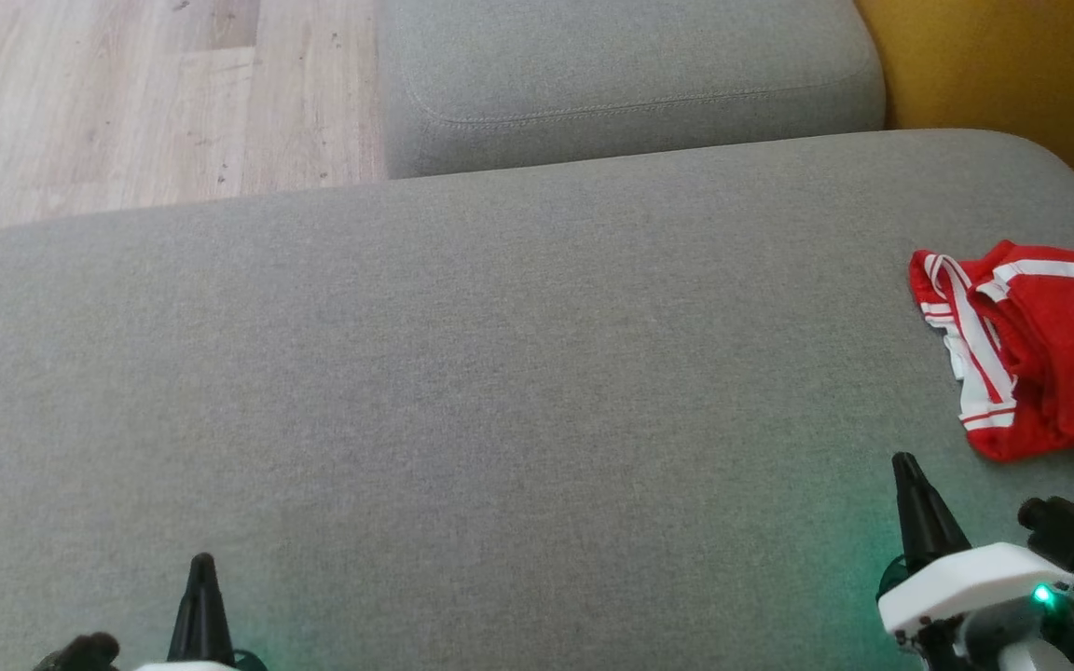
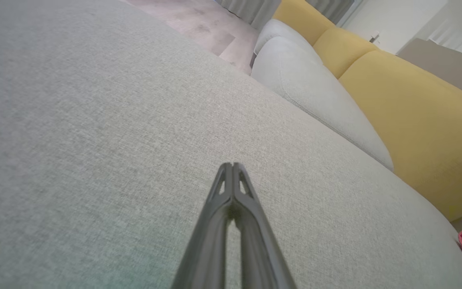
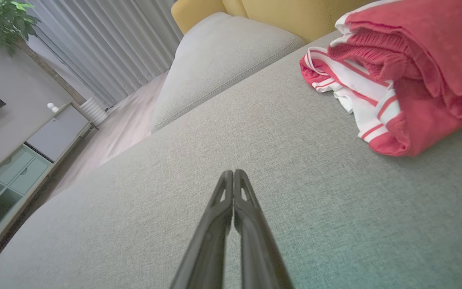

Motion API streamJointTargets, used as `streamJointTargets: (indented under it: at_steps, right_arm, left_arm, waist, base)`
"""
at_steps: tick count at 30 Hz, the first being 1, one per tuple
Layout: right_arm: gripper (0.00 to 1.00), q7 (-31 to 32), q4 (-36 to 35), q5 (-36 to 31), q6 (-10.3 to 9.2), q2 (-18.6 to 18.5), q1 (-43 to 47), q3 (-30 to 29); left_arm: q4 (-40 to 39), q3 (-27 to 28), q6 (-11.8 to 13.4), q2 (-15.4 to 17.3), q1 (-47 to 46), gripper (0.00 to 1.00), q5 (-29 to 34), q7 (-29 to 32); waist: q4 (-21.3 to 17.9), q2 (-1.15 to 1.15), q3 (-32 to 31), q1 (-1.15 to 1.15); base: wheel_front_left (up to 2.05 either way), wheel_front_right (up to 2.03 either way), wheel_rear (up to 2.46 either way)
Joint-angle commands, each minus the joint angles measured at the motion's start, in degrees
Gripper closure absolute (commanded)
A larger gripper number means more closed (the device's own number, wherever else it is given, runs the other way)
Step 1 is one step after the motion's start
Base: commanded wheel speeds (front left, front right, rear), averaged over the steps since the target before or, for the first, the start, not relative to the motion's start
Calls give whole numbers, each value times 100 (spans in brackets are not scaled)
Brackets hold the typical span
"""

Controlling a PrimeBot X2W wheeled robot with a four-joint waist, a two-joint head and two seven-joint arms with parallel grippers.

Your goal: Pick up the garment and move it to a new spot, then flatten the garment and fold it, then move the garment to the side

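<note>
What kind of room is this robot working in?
Most likely a home living room: a grey sofa with yellow cushions, long curtains and a low cabinet along the wall.

From my station, the seat cushion looked like matt grey woven cloth, its weave coarse enough up close to show a fine grid. The smaller cushion beyond it was the same cloth, with a stitched seam. The garment was soft, matt red cloth with smoother white stripes and a crinkled, gathered waistband. The backrest was yellow cloth of a finer, smoother weave. I saw the floor as pale wood planks with a dull finish. The left hand and right hand looked like dark matt plastic, and the wrist shell was white plastic with a slight gloss.
</note>
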Motion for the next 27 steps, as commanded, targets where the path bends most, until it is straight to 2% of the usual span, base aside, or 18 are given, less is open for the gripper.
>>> streamJointTargets:
  at_steps: [1,27]
  right_arm:
    - [100,26,-214,221,0,-1,-338,-37]
    - [100,230,-284,1861,-2,65,-462,-245]
  left_arm:
    - [-190,176,-44,14,-272,100,-161,39]
    - [-291,497,-170,-139,-534,100,-1471,452]
  waist:
    - [6,0,2,0]
    - [86,0,32,0]
  base:
    - [0,0,0]
    - [0,0,0]
